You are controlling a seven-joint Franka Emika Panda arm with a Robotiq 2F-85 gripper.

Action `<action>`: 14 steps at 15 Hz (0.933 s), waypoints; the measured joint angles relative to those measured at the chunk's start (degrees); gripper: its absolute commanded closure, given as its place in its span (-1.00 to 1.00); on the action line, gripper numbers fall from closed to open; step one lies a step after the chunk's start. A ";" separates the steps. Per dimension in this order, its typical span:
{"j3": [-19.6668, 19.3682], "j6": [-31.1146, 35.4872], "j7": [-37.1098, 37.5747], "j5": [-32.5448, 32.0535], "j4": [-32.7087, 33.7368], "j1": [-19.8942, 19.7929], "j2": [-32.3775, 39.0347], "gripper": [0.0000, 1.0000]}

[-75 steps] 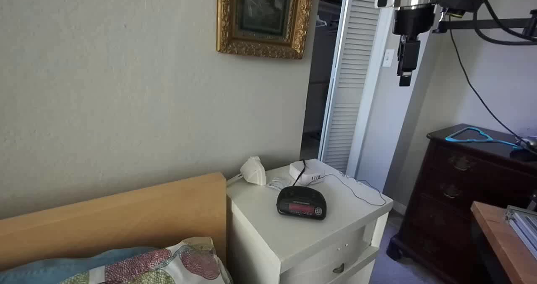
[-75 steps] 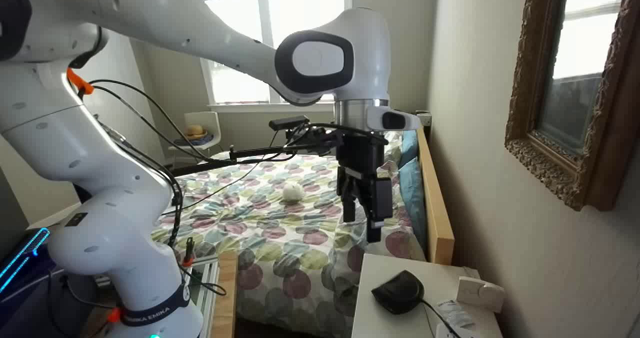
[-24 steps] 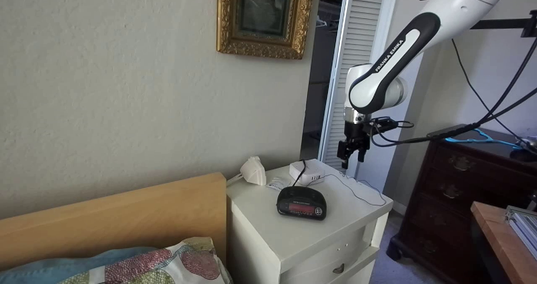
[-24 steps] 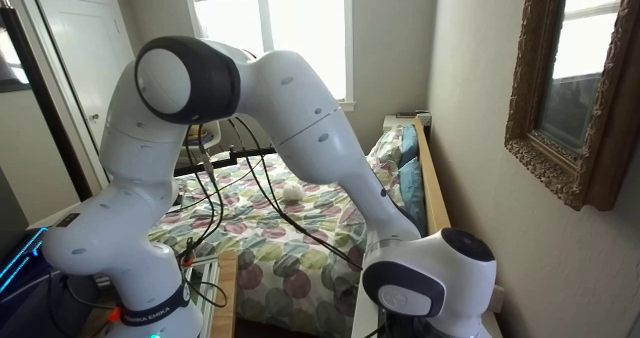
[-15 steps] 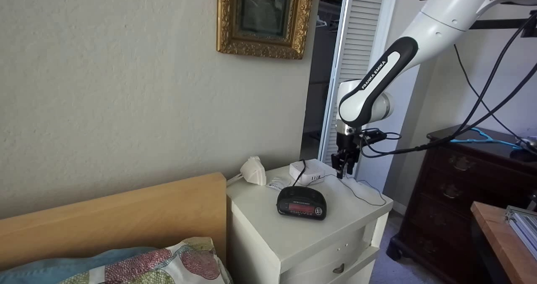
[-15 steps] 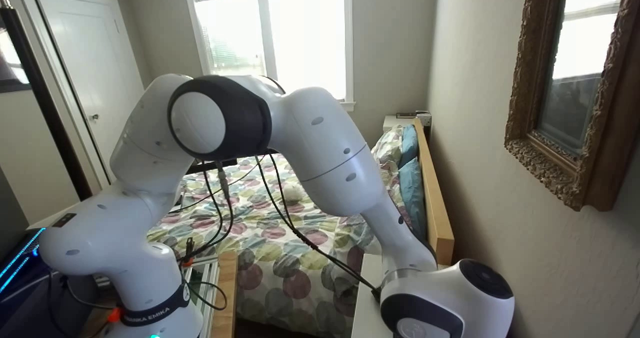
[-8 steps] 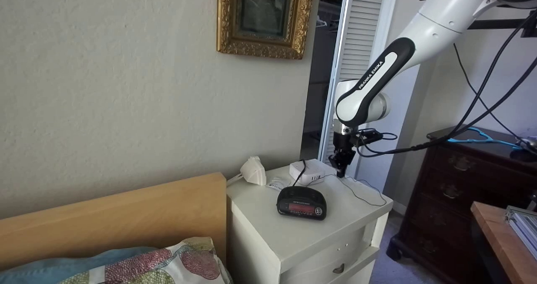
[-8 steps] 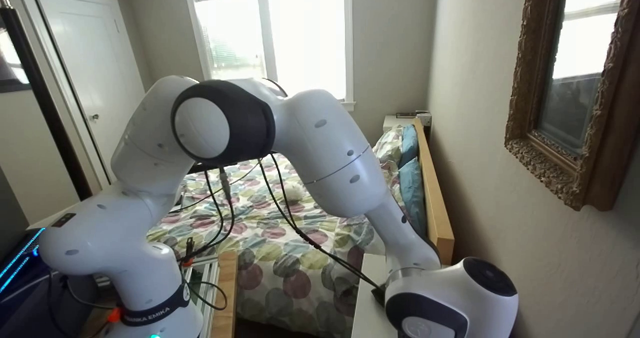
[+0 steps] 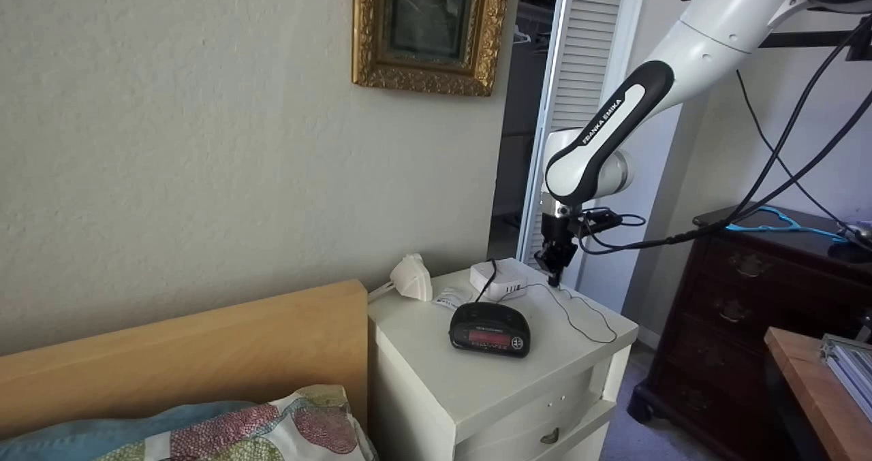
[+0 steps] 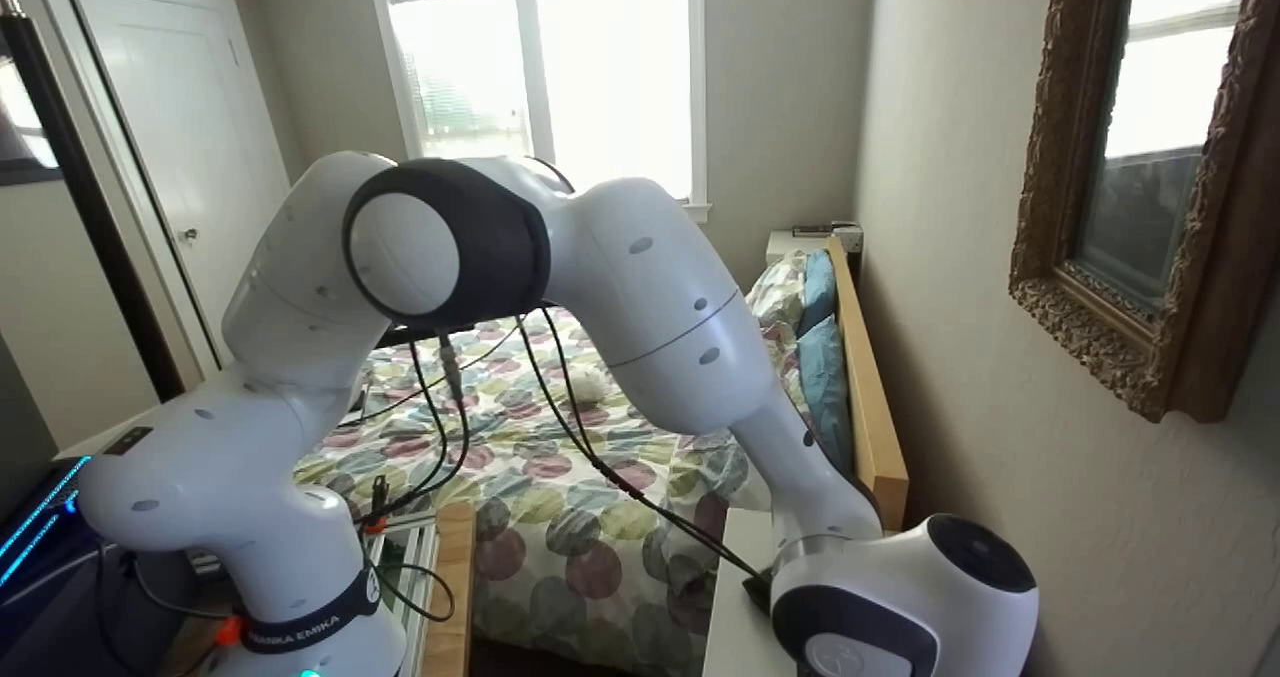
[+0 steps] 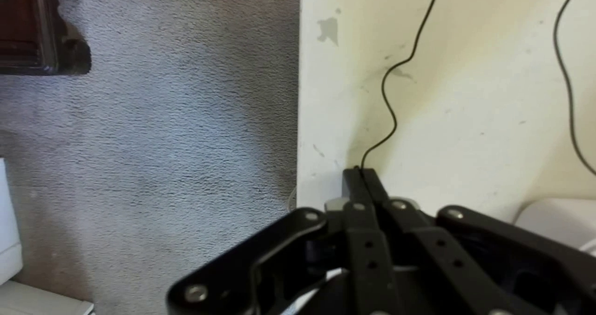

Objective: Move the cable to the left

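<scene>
A thin dark cable (image 9: 602,342) lies in a loose loop on the white nightstand (image 9: 422,342). My gripper (image 9: 554,283) points down over the nightstand's far right part, its tips just above the top. In the wrist view the cable (image 11: 394,119) winds across the white surface and runs in between the fingertips of the gripper (image 11: 361,170), which are pressed together on it. A small dark bit of cable shows at the tip too. Farther right, another stretch of it curves past. An exterior view hides the gripper behind the arm's wrist (image 10: 905,597).
On the nightstand are a black alarm clock (image 9: 489,330), a white box (image 9: 501,280) and a white mask-like item (image 9: 411,278). A wooden headboard (image 9: 204,338) adjoins it. Carpet (image 11: 186,133) lies beyond the nightstand's edge, with a dark dresser (image 9: 722,325) farther off.
The arm came down to the nightstand. Over the last second the jaws shut on the cable. Since half a second ago the tips rose slightly, and the cable's loop shifted a little left and frontward.
</scene>
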 measured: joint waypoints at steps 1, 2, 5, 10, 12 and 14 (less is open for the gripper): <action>-0.27 -0.22 0.28 0.00 -0.01 0.23 -0.30 0.99; -0.47 -1.20 0.91 0.00 -0.03 0.45 -0.85 0.99; -0.64 -6.16 2.19 0.02 -1.20 1.27 -4.70 0.99; -0.20 -11.58 2.15 0.06 -6.75 3.68 -14.99 0.99; -0.01 -13.78 1.56 0.05 -9.25 5.02 -19.33 0.99; 0.51 -16.21 -0.13 0.05 -11.20 6.18 -23.20 0.99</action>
